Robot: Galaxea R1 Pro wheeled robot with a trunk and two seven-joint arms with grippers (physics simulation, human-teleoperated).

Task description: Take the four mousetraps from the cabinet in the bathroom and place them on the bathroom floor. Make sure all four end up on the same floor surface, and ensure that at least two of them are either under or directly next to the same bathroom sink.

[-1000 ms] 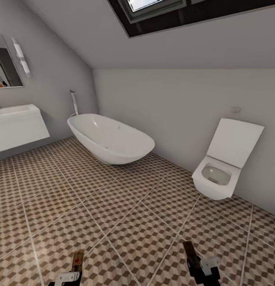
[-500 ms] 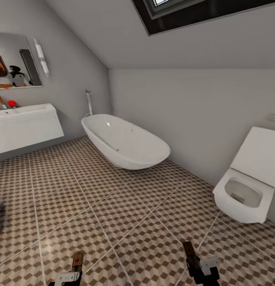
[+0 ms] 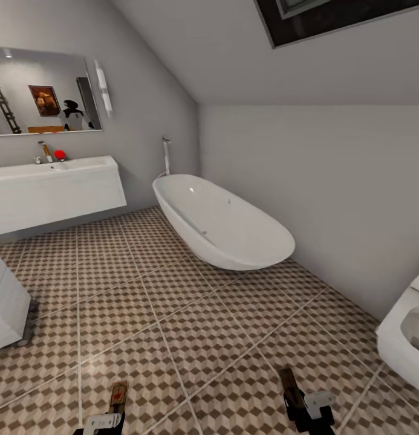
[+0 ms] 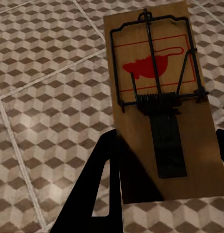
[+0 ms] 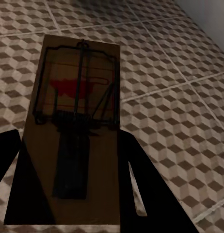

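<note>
Head view, robot in transit across the brown, beige and white cube-patterned tiled bathroom floor. Compared with one second earlier, the whole scene has slid rightward: the camera has turned left, bringing the wide white wall-hung rectangular sink with its chrome tap further into sight, while the white toilet has slipped to the frame edge and the rounded white bathtub sits mid-frame. A white boxy unit has entered at the left. This probably means the robot is orienting toward the sink for placement beneath or beside it.

The left gripper pinches one flat tan wooden mousetrap between its jaws; the board carries dark wire, a coil spring and a red mouse silhouette, and hangs above the tiles. The right gripper likewise has its jaws clamped on a second, shadowed mousetrap of the same pattern. Neither trap rests on the floor yet.
</note>
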